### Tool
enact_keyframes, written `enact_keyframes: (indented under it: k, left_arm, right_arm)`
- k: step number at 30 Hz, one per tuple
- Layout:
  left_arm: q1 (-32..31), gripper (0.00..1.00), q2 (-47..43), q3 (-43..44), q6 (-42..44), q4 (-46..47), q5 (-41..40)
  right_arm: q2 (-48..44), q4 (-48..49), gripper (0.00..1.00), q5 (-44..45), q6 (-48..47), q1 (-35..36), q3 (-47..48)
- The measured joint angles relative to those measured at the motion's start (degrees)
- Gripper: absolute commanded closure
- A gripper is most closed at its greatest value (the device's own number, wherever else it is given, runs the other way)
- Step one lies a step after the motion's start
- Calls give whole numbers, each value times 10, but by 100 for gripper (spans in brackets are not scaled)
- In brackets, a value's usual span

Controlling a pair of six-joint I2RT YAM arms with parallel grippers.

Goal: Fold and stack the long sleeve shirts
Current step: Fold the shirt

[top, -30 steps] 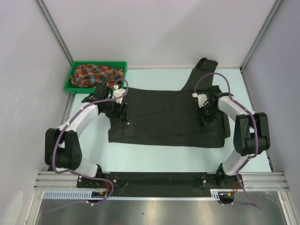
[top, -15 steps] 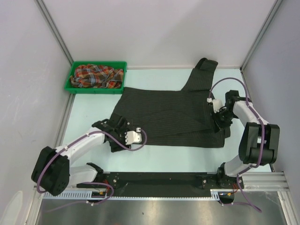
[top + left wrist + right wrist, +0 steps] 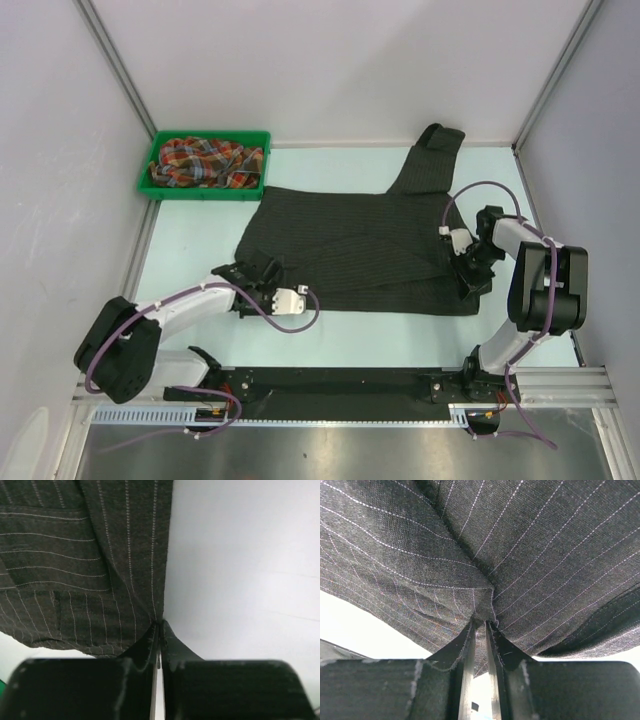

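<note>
The black shirt point(image 3: 360, 245) lies mid-desk point(image 3: 200, 235), a sleeve trailing toward 1 o'clock. In the last second both arms have moved to its 6 o'clock edge, while the cloth has stayed nearly still. The left tool point(image 3: 159, 630) and right tool point(image 3: 481, 622) each pinch cloth. Bare desk remains at 6 and 9 o'clock. The plaid shirt point(image 3: 205, 160) sits in the bin point(image 3: 200, 194) at 10 o'clock.

No legible text, labels, brand marks or numbers in any view. The black pinstriped shirt point(image 3: 350, 240) shows stripe pattern only, including close up in both wrist views. Any marking on the green bin point(image 3: 200, 195) or the arm housings is too small to read from the top view.
</note>
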Motion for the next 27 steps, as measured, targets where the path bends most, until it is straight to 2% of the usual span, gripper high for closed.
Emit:
enact_keyframes:
  k: [9, 15, 18, 19, 21, 22, 25, 27]
  left_arm:
    - [-55, 100, -45, 0, -1, -70, 27]
    - [-68, 100, -81, 0, -1, -110, 60]
    - [-70, 89, -89, 0, -2, -122, 73]
    - [-71, 79, -89, 0, -1, -123, 76]
    - [-71, 69, -89, 0, -2, -132, 82]
    - [-71, 59, -89, 0, -5, -137, 84]
    - [-71, 47, -90, 0, -10, -146, 90]
    - [-71, 43, -90, 3, -13, -152, 91]
  right_arm:
    - [-25, 14, 81, 2, -43, -18, -26]
    - [-84, 39, 81, 18, -90, -31, -80]
    - [-110, 43, 81, 24, -112, -35, -103]
    - [-114, 43, 81, 24, -117, -35, -106]
    - [-115, 36, 78, 25, -128, -37, -106]
    - [-115, 30, 77, 24, -132, -38, -104]
    - [-115, -10, 70, 23, -139, -47, -95]
    - [-113, -49, 65, 16, -140, -56, -68]
